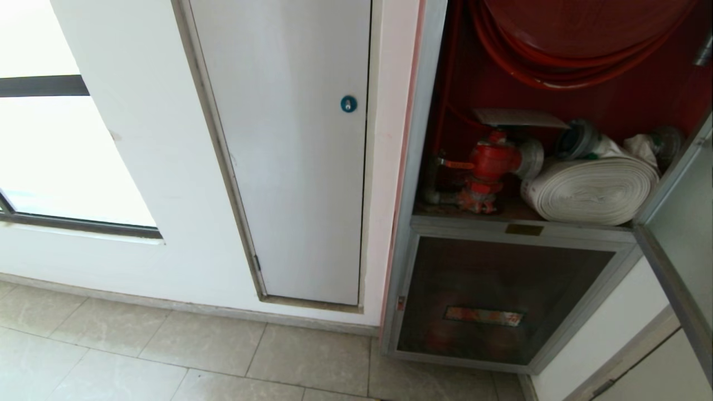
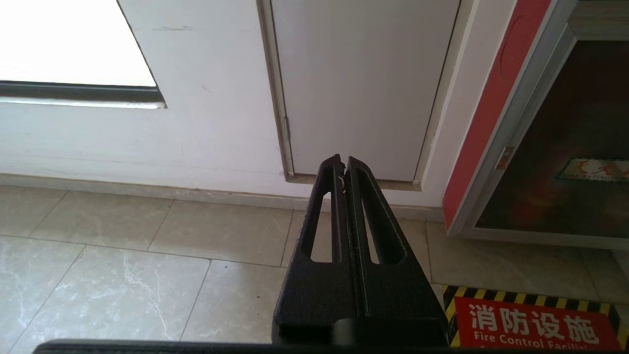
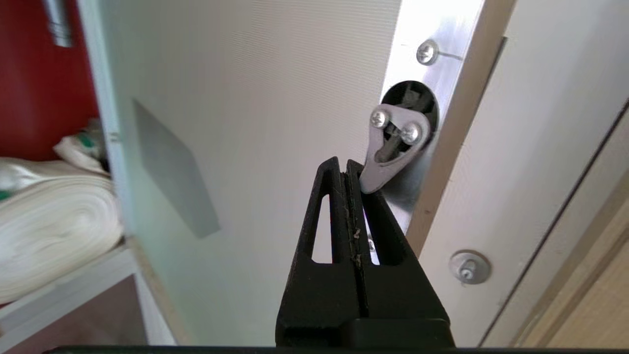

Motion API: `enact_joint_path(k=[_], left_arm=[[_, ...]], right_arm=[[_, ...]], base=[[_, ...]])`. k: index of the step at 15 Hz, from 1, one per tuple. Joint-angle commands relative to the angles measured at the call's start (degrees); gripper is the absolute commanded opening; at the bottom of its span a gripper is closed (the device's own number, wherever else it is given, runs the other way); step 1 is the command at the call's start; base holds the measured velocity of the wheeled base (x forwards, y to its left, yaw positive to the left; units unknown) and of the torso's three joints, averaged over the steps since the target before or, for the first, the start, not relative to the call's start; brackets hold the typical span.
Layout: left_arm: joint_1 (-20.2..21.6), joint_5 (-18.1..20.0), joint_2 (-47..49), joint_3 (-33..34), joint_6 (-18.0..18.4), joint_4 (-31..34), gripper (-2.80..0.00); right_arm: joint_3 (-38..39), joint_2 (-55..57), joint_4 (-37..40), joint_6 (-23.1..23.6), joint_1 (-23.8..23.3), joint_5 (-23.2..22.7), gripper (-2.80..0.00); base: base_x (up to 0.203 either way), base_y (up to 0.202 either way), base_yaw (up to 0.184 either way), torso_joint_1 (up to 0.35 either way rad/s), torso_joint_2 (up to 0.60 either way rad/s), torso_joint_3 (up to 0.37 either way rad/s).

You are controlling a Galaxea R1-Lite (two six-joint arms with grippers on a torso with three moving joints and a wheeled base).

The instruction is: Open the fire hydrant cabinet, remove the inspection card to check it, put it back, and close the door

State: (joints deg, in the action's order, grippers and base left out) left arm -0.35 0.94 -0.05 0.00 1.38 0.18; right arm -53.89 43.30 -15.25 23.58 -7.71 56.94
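Note:
The fire hydrant cabinet (image 1: 419, 139) stands open, red inside, with a red hose reel (image 1: 562, 50), a red valve (image 1: 493, 161) and a white rolled hose (image 1: 590, 189). The inspection card (image 1: 518, 118) lies flat on top of the valve. The door (image 1: 682, 223) is swung out at the far right. Neither arm shows in the head view. My right gripper (image 3: 344, 164) is shut and empty, close to the inner face of the door (image 3: 255, 98), its tips right beside the metal latch tongue (image 3: 385, 157). My left gripper (image 2: 343, 164) is shut and empty, parked low over the floor.
A plain white panel with a blue lock (image 1: 348, 103) is left of the cabinet. Below the shelf sits a smaller dark glass panel with a red label (image 1: 483, 316). A red floor sign (image 2: 530, 324) lies before it. A white panel with a silver lock (image 3: 469, 268) is beyond the door's edge.

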Motion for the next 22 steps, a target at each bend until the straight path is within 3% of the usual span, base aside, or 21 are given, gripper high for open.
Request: enact_joint_path(k=[1,6,18,22], left_arm=[[0.0,0.0,0.0,0.0,0.0,0.0,-2.80],[0.0,0.0,0.0,0.0,0.0,0.0,-2.80],[0.0,0.0,0.0,0.0,0.0,0.0,-2.80],[0.0,0.0,0.0,0.0,0.0,0.0,-2.80]], right_arm=[[-0.7,2.0,0.0,0.1,-0.5,0.3,-2.80],[-1.4,4.5,-0.2,0.1,-0.7,0.2,-2.80],[7.0,0.0,0.1,-1.6,-1.0,1.2,-2.80],[7.7,1.5,0.1,-1.6,-6.3,0.9,-2.80]], base=[[0.000,0.000,0.000,0.000,0.00,0.000],[0.000,0.000,0.000,0.000,0.00,0.000],[0.000,0.000,0.000,0.000,0.00,0.000],[0.000,0.000,0.000,0.000,0.00,0.000]])
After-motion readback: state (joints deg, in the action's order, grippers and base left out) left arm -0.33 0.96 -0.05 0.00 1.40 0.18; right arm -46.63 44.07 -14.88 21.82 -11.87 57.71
